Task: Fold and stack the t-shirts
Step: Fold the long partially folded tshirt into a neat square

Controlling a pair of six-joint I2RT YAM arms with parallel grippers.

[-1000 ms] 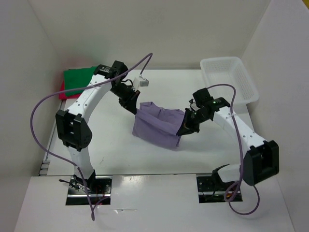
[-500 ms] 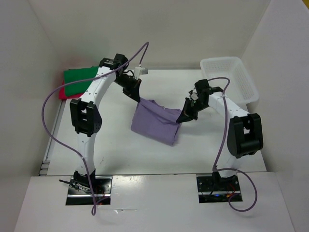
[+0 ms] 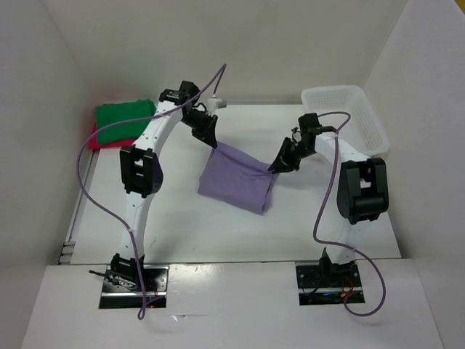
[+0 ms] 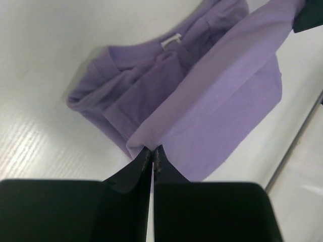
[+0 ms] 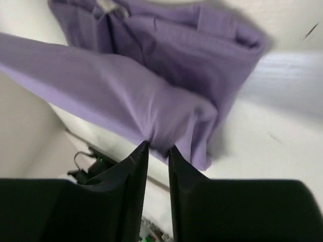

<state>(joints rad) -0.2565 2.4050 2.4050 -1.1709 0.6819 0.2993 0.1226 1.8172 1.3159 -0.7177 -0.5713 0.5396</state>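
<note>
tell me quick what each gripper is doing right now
Left gripper: shut on a corner of the lavender t-shirt.
Right gripper: jaws slightly parted, cloth of the same shirt between the fingertips; whether it grips or releases cannot be told.
</note>
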